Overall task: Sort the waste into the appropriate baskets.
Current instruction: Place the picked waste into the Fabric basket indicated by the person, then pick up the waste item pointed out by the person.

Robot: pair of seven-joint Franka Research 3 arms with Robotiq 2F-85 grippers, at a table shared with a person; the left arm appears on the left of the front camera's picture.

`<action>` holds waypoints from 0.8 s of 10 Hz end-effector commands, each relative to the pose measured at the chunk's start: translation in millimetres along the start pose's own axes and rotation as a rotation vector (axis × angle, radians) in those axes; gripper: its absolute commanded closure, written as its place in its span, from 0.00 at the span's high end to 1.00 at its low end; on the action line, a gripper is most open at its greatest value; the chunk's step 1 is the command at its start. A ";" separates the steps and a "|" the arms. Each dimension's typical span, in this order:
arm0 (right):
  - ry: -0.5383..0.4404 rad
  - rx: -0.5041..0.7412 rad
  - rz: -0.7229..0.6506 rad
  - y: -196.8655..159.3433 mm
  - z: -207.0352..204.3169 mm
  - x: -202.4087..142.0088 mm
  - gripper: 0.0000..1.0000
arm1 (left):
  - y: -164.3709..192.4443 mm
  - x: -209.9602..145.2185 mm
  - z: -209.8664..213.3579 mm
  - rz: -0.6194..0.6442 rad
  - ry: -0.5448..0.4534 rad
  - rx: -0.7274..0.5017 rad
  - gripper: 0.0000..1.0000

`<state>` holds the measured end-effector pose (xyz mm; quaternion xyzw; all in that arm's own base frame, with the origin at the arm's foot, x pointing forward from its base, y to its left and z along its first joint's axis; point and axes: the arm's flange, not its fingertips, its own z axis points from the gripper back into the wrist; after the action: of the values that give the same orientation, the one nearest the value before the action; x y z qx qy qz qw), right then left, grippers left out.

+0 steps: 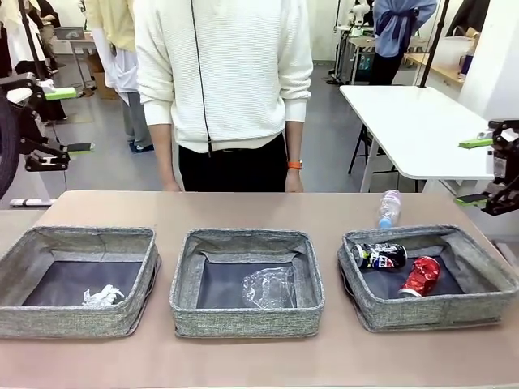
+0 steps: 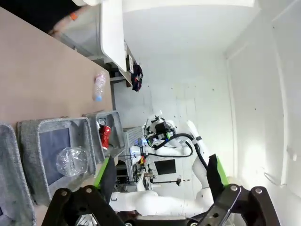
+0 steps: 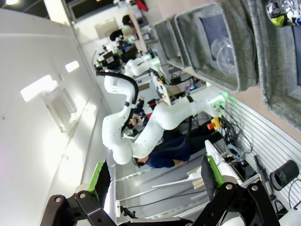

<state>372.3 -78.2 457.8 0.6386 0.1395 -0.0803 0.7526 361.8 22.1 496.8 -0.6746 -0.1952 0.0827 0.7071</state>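
Three grey woven baskets sit in a row on the near table: the left basket (image 1: 77,279) holds a white paper wad (image 1: 102,297), the middle basket (image 1: 246,279) a clear plastic cup (image 1: 270,288), the right basket (image 1: 428,275) a dark can (image 1: 379,256) beside a red can (image 1: 421,276). Just behind the right basket lies a small clear bottle (image 1: 389,208) on the bare tabletop. The left gripper (image 1: 66,120) and right gripper (image 1: 478,170) hang raised at the table's sides, jaws spread, holding nothing. A person (image 1: 223,89) stands at the far edge, both hands hanging loose and empty.
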 end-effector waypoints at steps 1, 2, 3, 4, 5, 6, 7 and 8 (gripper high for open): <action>-0.008 0.010 -0.009 5.2 -1.8 -0.3 1.00 | -13.1 -2.9 -0.2 0.013 -0.027 0.029 1.00; -0.008 0.010 -0.009 5.2 -1.8 -0.3 1.00 | -13.1 -2.9 -0.2 0.013 -0.027 0.029 1.00; -0.008 0.010 -0.009 5.2 -1.8 -0.3 1.00 | -13.1 -2.9 -0.2 0.013 -0.027 0.029 1.00; -0.008 0.010 -0.009 5.2 -1.8 -0.3 1.00 | -13.1 -2.9 -0.2 0.013 -0.027 0.029 1.00; -0.008 0.010 -0.009 5.2 -1.8 -0.3 1.00 | -13.1 -2.9 -0.2 0.013 -0.027 0.029 1.00; -0.008 0.010 -0.009 5.2 -1.8 -0.3 1.00 | -13.1 -2.9 -0.2 0.013 -0.027 0.029 1.00; -0.008 0.010 -0.009 5.2 -1.8 -0.3 1.00 | -13.1 -2.9 -0.2 0.013 -0.027 0.029 1.00; -0.008 0.010 -0.009 5.2 -1.8 -0.3 1.00 | -13.1 -2.9 -0.2 0.013 -0.027 0.029 1.00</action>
<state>372.3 -78.2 457.8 0.6386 0.1394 -0.0803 0.7526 358.5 21.2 506.3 -0.6616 -0.1981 0.0936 0.7172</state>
